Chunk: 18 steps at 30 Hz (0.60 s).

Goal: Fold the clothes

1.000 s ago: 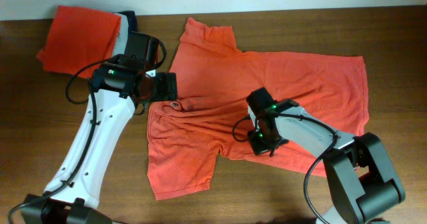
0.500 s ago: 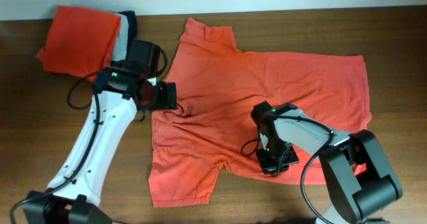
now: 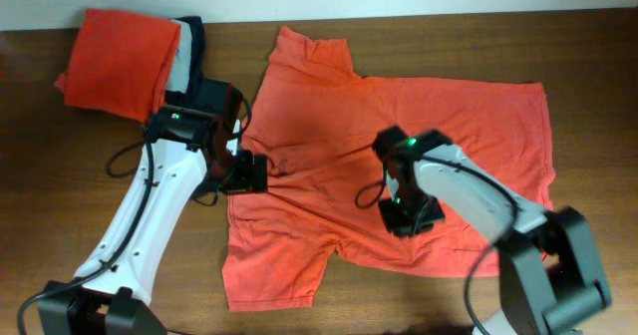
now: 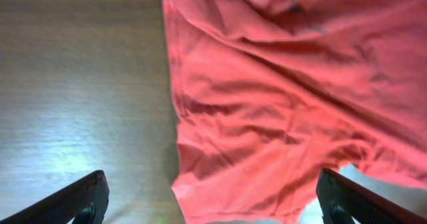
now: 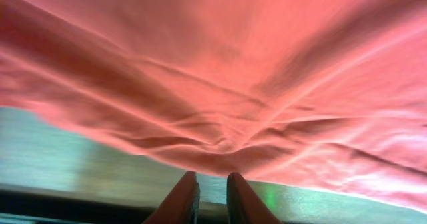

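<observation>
The left end effector (image 4: 213, 203) is being held wide at the spread T-shirt (image 3: 449, 126)'s collar; the right end effector (image 5: 212, 191) is being held narrow, empty, over the cloth near its side edge.

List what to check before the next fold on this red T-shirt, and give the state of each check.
1. T-shirt lying flat: not ok, creased through the middle and near the neck.
2. Left gripper open: ok, fingers wide apart above the shirt's edge, nothing between them.
3. Right gripper holding cloth: cannot tell; its fingers are close together and creases converge at their tips, but contact is hidden.
4. Whole shirt on the table: ok in the overhead view.
5. Orange folded garment clear of the shirt: ok, it lies apart at the far left corner.
</observation>
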{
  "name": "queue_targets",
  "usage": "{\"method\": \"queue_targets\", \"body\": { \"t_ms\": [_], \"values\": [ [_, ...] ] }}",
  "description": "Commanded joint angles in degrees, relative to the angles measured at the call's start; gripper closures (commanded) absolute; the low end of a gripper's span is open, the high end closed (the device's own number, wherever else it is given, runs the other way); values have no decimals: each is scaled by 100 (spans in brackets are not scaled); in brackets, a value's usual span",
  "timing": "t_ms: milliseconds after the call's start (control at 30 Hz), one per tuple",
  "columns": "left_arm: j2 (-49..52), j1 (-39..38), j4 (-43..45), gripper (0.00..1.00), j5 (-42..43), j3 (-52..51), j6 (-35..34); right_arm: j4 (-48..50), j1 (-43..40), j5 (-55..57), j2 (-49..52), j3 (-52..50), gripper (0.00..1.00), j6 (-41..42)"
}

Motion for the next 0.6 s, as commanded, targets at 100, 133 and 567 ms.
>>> {"method": "queue_targets", "body": {
  "t_ms": [100,133,567],
  "values": [
    [11,9,356,1,763,-975,81,-396,-1318,175,-938,258,79,369],
    [11,9,507,1,789,-1113,79,-455,-1561,177,-1038,249,79,411],
    [13,9,1401,1,1115,-1248,79,173,-5829,107,-1860,-1200,80,448]
  ]
}}
